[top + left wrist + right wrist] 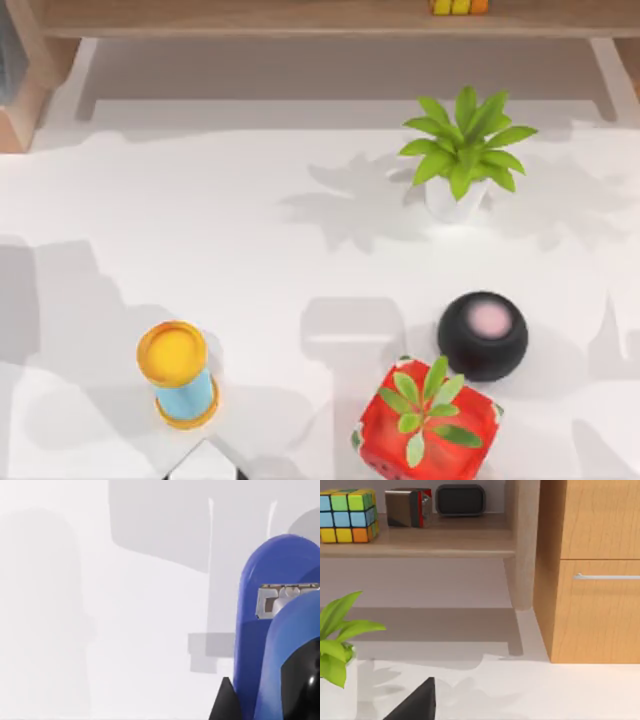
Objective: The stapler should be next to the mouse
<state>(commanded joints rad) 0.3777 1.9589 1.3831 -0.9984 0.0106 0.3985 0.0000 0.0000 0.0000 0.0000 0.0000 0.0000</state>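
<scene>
The left wrist view, close up, has the blue stapler hard by the left gripper; whether it is clamped I cannot tell. At the top view's lower right a black dome, perhaps the mouse, sits on the white table just beside a red planter. Farther off, the right gripper, state equally unclear, faces a wooden shelf.

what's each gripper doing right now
left gripper: right beside the blue stapler; grip cannot be told
right gripper: cannot be told
</scene>
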